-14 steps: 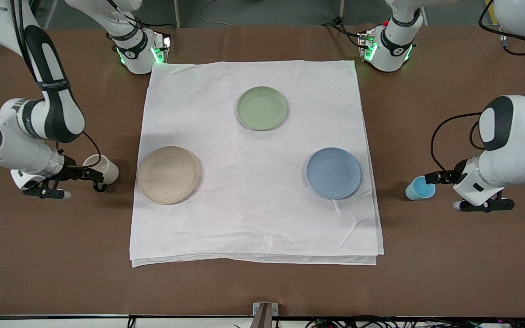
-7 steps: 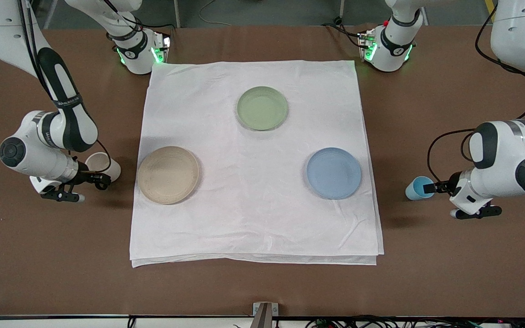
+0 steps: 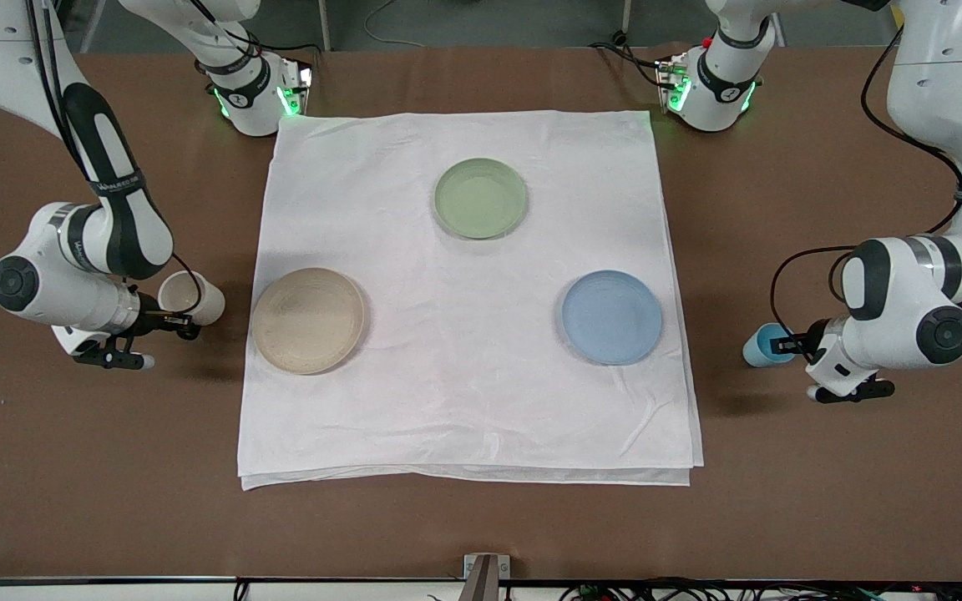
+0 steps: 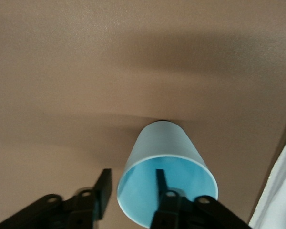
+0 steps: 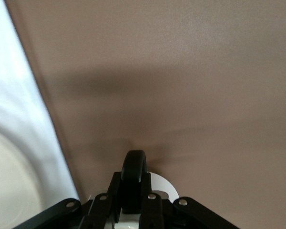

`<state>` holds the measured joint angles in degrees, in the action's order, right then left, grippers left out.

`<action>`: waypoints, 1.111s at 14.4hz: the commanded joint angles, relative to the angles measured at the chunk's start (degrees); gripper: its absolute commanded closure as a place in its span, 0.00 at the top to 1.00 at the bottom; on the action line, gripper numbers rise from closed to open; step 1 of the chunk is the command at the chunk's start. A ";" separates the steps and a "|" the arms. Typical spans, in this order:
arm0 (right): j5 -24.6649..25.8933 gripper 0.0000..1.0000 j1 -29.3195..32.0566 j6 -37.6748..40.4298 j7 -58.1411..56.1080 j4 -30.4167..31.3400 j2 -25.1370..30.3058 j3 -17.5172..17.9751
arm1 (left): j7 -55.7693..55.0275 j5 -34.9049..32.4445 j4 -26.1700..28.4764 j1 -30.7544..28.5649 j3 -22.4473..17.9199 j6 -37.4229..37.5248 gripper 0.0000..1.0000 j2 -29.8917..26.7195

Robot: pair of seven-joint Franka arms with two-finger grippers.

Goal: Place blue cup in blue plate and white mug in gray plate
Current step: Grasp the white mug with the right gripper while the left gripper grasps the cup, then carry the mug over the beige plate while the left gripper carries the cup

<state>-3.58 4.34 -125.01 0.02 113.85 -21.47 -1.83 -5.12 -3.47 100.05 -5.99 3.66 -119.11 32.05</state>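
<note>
Blue cup astride left claw finger.

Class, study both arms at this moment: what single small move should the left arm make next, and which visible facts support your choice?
Probably close the left gripper on the blue cup, then lift. One finger sits inside the rim and one outside, with a gap remaining, and the cup stands on the brown table, off the blue plate. The right gripper already clamps the white mug's handle.

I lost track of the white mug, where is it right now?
The mug sits on bare table at the right arm's end, beside the beige plate, with the right claw shut on its black handle.
</note>
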 commanded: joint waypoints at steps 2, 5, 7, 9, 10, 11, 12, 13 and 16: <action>-1.78 0.00 -2.31 8.55 12.15 -1.01 7.75 4.27 | -0.42 -0.31 0.14 0.02 0.73 0.10 0.00 -1.20; -2.49 0.00 -2.75 5.58 22.19 0.32 7.85 11.48 | -1.64 1.52 -0.21 0.11 4.67 4.83 0.00 -4.97; -2.40 0.00 -4.24 -0.55 26.16 2.86 7.58 13.51 | -5.85 2.06 -0.47 0.45 8.53 8.62 0.00 -8.13; -2.40 0.00 -5.82 -7.23 27.49 5.32 5.57 13.52 | -12.60 2.06 -0.30 0.28 13.45 10.12 0.00 -8.67; -2.40 0.00 -6.26 -9.35 27.75 5.94 4.43 13.52 | -16.38 2.06 0.22 0.63 15.47 9.52 0.01 -8.33; -2.31 0.00 -6.62 -10.68 27.76 6.12 3.20 13.52 | -20.59 1.97 0.23 1.59 16.97 9.08 0.01 -7.63; -2.23 0.00 -6.62 -11.56 27.76 6.12 2.23 13.52 | -22.99 1.88 0.23 2.99 17.16 8.20 0.01 -7.10; -2.14 0.01 -6.62 -12.44 27.76 6.03 1.35 13.43 | -24.75 1.97 0.58 4.83 17.17 7.32 0.01 -6.31; -1.61 0.10 -6.53 -14.55 27.67 5.77 -0.59 13.43 | -30.20 1.71 2.77 7.30 17.17 1.53 0.01 -4.20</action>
<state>-5.46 -2.21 -138.26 26.93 119.45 -21.82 11.56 -32.51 -2.20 101.35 0.57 20.88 -114.07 26.74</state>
